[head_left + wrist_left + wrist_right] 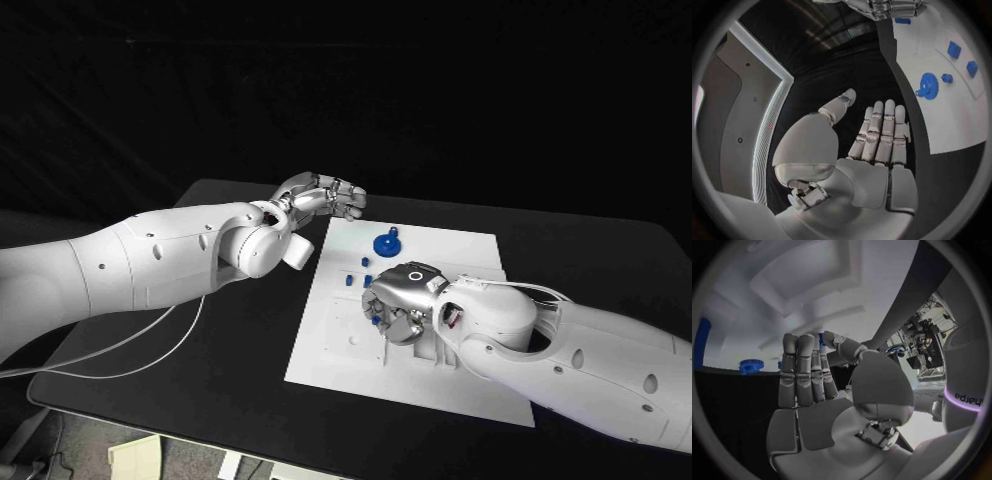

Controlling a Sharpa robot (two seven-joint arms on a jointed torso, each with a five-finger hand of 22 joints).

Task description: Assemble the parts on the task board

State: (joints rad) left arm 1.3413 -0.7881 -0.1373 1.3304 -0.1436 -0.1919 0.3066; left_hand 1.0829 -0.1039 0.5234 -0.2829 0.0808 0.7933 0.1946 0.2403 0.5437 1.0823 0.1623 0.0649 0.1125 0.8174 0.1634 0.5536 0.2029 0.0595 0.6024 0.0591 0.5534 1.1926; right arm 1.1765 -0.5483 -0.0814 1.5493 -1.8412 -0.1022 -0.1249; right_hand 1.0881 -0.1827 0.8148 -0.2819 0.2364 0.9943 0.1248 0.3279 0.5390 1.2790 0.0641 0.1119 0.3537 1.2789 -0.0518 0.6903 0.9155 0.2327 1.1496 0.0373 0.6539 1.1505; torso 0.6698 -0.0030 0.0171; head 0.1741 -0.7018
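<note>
Here, from left to right across the black table (pixel 216 370):

1. Left arm (pixel 130 265). It reaches in from the left side and ends at the far left corner of the task board.
2. Left hand (pixel 320 196). It hovers over the table just beyond that corner. In the left wrist view its fingers (pixel 879 132) lie straight and close together with the thumb set apart, and nothing is in the palm: the hand is part open and empty.
3. Task board (pixel 332 350). The white plate lies flat in the middle of the table, with recessed shapes showing in its surface.
4. Small blue parts (pixel 364 279). A few lie on the board between the gear and the right hand; the left wrist view shows some of them as small blocks (pixel 954 49).
5. Blue gear (pixel 387 243). It sits on the far part of the board, apart from both hands, with a small blue piece (pixel 946 78) just beside it.
6. Right hand (pixel 401 300). It is over the middle of the board, fingers turned down to the surface, with a blue part (pixel 378 321) at its fingertips. Whether it grips that part I cannot tell.
7. Right arm (pixel 591 360). It comes in from the right, over the board's near right corner.
</note>
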